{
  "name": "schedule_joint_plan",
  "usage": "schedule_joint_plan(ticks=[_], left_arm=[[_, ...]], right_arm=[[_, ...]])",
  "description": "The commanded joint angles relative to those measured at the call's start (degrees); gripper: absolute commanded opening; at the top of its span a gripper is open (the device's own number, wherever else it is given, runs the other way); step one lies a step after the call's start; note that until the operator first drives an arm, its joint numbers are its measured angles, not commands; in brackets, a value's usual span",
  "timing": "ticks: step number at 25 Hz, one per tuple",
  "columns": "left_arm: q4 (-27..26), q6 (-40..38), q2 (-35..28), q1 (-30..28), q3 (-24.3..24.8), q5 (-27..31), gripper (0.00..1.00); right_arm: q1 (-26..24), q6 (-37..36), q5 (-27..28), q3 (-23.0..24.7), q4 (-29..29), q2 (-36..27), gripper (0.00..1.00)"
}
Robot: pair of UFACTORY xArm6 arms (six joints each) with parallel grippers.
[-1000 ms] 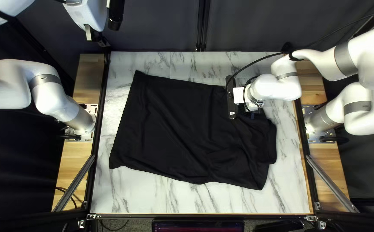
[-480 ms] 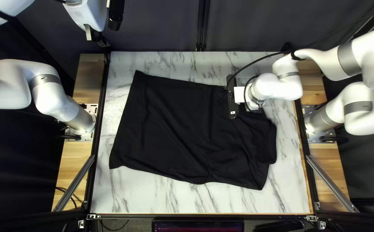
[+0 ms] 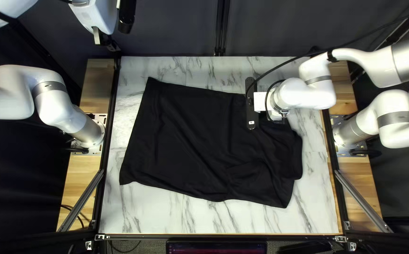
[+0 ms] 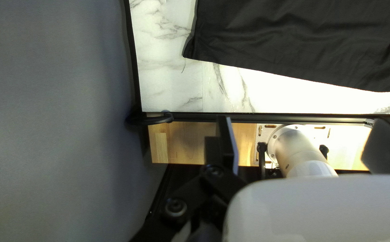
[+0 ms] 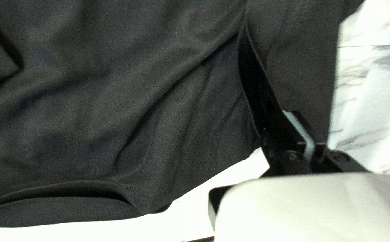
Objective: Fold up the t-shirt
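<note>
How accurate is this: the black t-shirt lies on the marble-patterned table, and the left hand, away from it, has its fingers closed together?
The fingers are wrong: the left wrist view shows the left hand with its fingers wide apart. The black t-shirt does lie on the marble-patterned table, away from that hand.

The T-shirt (image 3: 190,136) is plain black; the tabletop (image 3: 143,207) white with grey marble veining; the side board (image 3: 81,171) honey-toned woodgrain; the right arm (image 3: 303,96) glossy white, banded grey; the curtain (image 3: 167,28) charcoal.
</note>
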Motion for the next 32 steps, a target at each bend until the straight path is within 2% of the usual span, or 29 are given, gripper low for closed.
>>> schedule_joint_plan(ticks=[1,4,11,14,16,17,18,24,28,32], left_arm=[[0.0,0.0,0.0,0.0,0.0,0.0,1.0],[0.0,0.0,0.0,0.0,0.0,0.0,1.0],[0.0,0.0,0.0,0.0,0.0,0.0,1.0],[0.0,0.0,0.0,0.0,0.0,0.0,1.0],[0.0,0.0,0.0,0.0,0.0,0.0,1.0],[0.0,0.0,0.0,0.0,0.0,0.0,1.0],[0.0,0.0,0.0,0.0,0.0,0.0,1.0],[0.0,0.0,0.0,0.0,0.0,0.0,1.0],[0.0,0.0,0.0,0.0,0.0,0.0,1.0],[0.0,0.0,0.0,0.0,0.0,0.0,1.0]], right_arm=[[-0.3,-2.0,1.7,-1.8,4.9,0.8,0.0],[-0.1,-2.6,0.9,-1.8,7.6,1.6,0.0],[2.1,-1.3,-5.6,-1.0,12.1,8.1,0.0],[3.5,-0.7,-6.7,-1.8,13.2,10.5,0.04],[4.2,-0.1,-6.1,-2.5,13.5,11.1,0.31],[4.4,0.3,-5.7,-2.9,13.5,11.0,0.82],[4.6,0.8,-5.1,-3.2,13.3,10.9,1.0],[5.9,5.8,-0.3,-8.4,8.0,11.3,1.0],[6.5,7.4,0.1,-15.4,0.7,18.4,1.0],[6.9,9.6,-0.3,-18.7,-5.6,23.7,1.0]])
